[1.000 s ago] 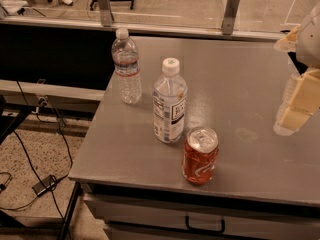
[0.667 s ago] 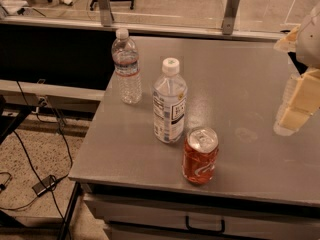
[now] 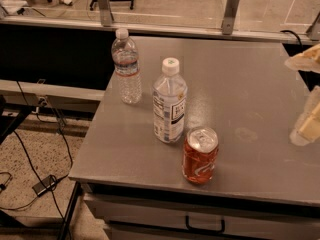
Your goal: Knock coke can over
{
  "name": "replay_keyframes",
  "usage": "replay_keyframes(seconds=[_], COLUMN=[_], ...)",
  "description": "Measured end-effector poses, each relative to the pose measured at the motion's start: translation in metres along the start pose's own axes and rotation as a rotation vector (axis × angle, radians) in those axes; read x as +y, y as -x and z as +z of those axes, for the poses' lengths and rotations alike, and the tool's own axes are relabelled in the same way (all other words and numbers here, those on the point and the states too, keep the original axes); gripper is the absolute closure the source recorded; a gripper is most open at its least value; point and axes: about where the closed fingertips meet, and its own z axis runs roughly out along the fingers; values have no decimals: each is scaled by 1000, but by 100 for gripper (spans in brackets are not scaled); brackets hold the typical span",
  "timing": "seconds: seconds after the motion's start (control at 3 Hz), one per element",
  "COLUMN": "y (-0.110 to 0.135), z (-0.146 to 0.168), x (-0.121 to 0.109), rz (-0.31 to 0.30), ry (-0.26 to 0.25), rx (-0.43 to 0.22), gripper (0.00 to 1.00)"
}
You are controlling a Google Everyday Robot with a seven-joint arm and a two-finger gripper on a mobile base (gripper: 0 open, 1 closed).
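the gripper hangs at the 3 o'clock edge of the view, cream-coloured and partly cut off by the frame, above the right side of the counter. how far open it is cannot be told, and nothing can be seen held in it. it is well apart from the can and both bottles.

the counter is a grey metal top filling most of the view, with a dark drawer handle below its front edge at 6 o'clock. beyond its far edge, at 12 o'clock, runs a rail with two upright metal posts.

a clear plastic bottle with a white cap and a black-and-white label stands upright near the middle of the view. at its 10 o'clock, near the counter's left edge and apart from it, stands a slimmer, ribbed clear water bottle, also upright.

the coke can stands upright near the counter's front edge, just beside the labelled bottle at its 5 o'clock; whether they touch cannot be told. it is red-orange, shorter than both bottles, its silver top and pull tab showing. the gripper lies at the can's 2 o'clock.

on the floor at 8 o'clock lie black cables and a small dark box.
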Motion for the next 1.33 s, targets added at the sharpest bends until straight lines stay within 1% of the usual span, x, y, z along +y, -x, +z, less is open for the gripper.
replay_keyframes(seconds=[0.33, 0.67, 1.0, 1.33], y=[-16, -10, 16, 41], z=[4, 3, -1, -1], x=[8, 24, 41, 56], rz=[59, 90, 71, 44], ry=[47, 72, 96, 133], rx=[-172, -358, -502, -593], gripper=[0, 0, 0, 0])
